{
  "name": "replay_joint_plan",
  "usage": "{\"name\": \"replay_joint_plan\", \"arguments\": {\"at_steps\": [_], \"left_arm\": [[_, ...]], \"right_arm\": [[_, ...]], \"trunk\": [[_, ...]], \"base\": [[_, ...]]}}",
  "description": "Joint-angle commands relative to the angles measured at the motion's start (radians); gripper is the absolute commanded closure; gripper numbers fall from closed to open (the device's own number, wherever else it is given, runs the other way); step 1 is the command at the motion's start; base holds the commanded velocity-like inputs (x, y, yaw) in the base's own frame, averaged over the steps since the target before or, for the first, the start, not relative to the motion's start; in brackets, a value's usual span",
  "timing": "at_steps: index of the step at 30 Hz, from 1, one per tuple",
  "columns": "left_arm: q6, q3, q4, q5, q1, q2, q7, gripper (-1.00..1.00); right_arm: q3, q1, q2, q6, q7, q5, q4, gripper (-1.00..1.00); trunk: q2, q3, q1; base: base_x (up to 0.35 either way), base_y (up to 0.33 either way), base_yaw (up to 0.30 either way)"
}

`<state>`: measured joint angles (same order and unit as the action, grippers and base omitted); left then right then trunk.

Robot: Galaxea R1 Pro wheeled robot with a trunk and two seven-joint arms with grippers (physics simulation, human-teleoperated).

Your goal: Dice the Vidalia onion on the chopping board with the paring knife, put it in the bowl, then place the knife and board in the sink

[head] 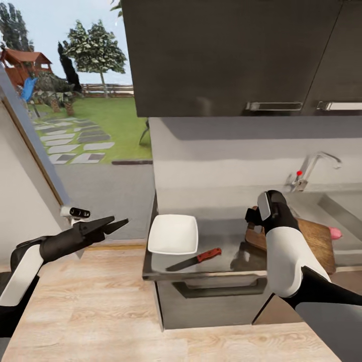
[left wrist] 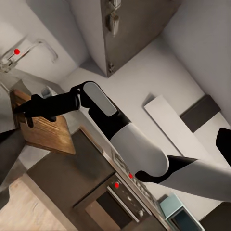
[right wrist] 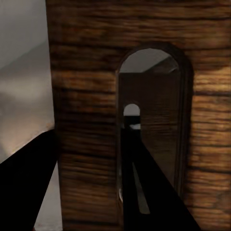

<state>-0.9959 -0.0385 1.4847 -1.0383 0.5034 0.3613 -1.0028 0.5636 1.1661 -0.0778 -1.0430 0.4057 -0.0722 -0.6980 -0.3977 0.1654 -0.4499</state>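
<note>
While straddling the slot strip of the chopping board (head: 317,246), hovering right end effector (right wrist: 86,130), fingers parted, clamping unclear. Judging wood stiff, weighty; pinching slot end best. Holding left end effector (head: 111,224) agape, empty.

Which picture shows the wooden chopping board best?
The head view: there the chopping board is held up off the countertop by the sink, though the right arm hides part. The right wrist view shows its handle slot very close, with one finger inside it. The left wrist view shows it small, partly behind the right gripper.

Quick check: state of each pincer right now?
Left pincer: open, empty.
Right pincer: fingers astride the chopping board at its handle slot; grip cannot be told.
</note>
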Motion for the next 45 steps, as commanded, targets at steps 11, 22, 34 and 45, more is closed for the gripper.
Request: {"name": "replay_joint_plan", "arguments": {"at_steps": [11,22,34,45], "left_arm": [[-0.005,0.0,-0.004,0.001,0.001,0.004,-0.002,-1.0],[-0.019,0.0,-0.007,0.001,0.001,0.007,0.0,-1.0],[-0.019,0.0,-0.007,0.0,0.001,0.006,0.0,-1.0],[-0.018,0.001,-0.007,0.001,0.001,0.004,0.0,-1.0]], "right_arm": [[0.004,0.001,-0.016,-0.004,-0.002,-0.009,-0.001,1.0],[0.004,0.001,-0.016,-0.004,-0.002,-0.009,-0.001,1.0],[0.006,0.001,-0.014,-0.004,-0.001,0.0,0.009,1.0],[0.007,0.001,-0.015,-0.004,0.001,0.005,0.01,1.0]], "trunk": [[-0.002,0.002,0.0],[-0.002,0.001,0.0],[-0.002,0.001,0.0],[-0.002,0.001,0.0]], "base": [[-0.306,-0.199,0.287],[-0.305,-0.2,0.28],[-0.328,-0.119,0.032],[-0.342,0.023,0.0]]}}
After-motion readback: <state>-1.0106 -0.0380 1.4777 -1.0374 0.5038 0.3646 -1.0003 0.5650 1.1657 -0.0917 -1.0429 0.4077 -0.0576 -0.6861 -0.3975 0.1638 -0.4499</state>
